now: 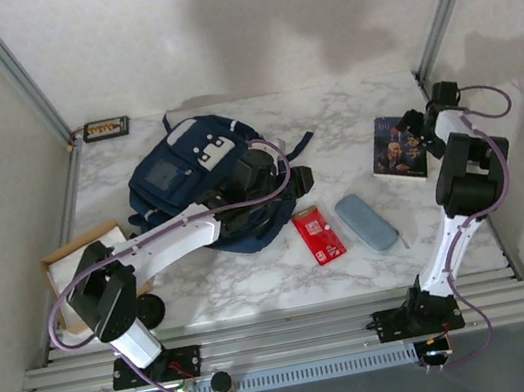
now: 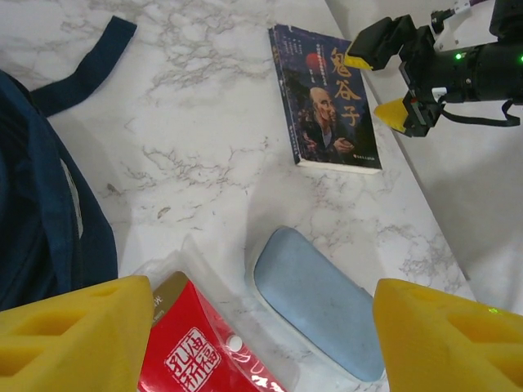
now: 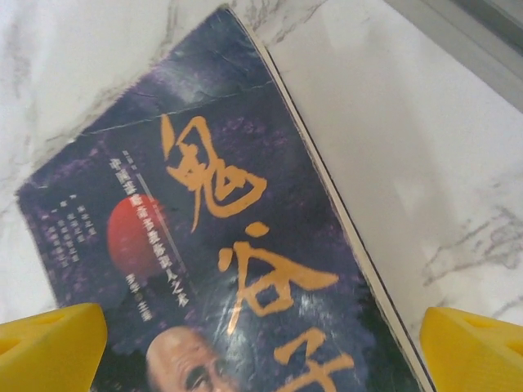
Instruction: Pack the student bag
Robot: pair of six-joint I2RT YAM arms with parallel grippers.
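Both arms reach out over the desk [image 1: 257, 283], and each end effector is spread wide and empty.

The left arm [image 1: 168, 238] stretches low from the near left corner, its forearm lying across the near side of the student bag [image 1: 176, 170]. The left end effector [image 2: 261, 347] hangs with its yellow fingers [image 2: 73, 335] far apart above a red packet [image 2: 192, 351] and a grey-blue case [image 2: 319, 302], gripping nothing. The right arm [image 1: 456, 233] rises from the near right, folds at the elbow and tips forward. The right end effector [image 3: 261, 351] is poised over the right edge of a book [image 3: 204, 245], jaws wide. The student bag lies flat at the back, left of centre. It is navy fabric with white and grey patches near its top, and a dark strap trails out to its right.
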